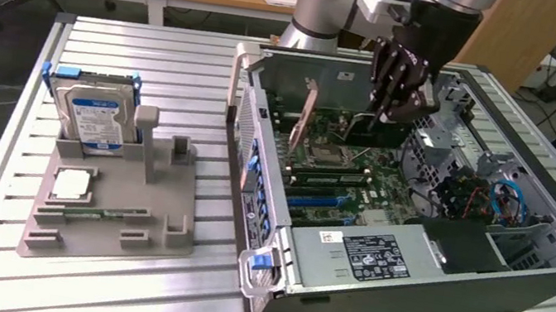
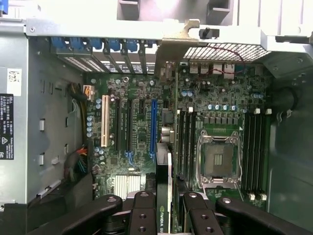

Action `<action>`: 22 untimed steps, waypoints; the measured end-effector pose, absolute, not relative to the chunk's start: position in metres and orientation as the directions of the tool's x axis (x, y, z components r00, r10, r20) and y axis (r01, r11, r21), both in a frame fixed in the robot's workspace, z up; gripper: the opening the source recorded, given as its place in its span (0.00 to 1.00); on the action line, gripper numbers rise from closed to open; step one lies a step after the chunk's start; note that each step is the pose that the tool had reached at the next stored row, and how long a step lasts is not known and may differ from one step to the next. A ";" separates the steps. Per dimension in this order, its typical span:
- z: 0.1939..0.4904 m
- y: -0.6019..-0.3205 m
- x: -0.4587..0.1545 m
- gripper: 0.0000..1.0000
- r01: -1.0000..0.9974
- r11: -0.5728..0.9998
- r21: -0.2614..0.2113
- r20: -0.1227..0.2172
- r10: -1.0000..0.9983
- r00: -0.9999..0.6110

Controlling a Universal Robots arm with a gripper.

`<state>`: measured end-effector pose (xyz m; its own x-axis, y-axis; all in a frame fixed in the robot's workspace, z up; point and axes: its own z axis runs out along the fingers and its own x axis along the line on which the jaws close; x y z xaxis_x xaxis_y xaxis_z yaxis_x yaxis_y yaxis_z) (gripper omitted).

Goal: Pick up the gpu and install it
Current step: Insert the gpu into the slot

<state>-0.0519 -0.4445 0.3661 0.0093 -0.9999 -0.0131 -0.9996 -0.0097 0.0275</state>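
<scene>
gpu [image 2: 165, 196] upright inside computer case [image 2: 44, 122]

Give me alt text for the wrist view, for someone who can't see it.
The tool holds the gpu edge-on inside an open computer case, over the green motherboard. The card stands between the expansion slots and the empty CPU socket.
</scene>
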 end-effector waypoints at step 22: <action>0.341 -0.445 -0.052 0.26 -1.000 -0.010 0.020 -0.012 -1.000 0.009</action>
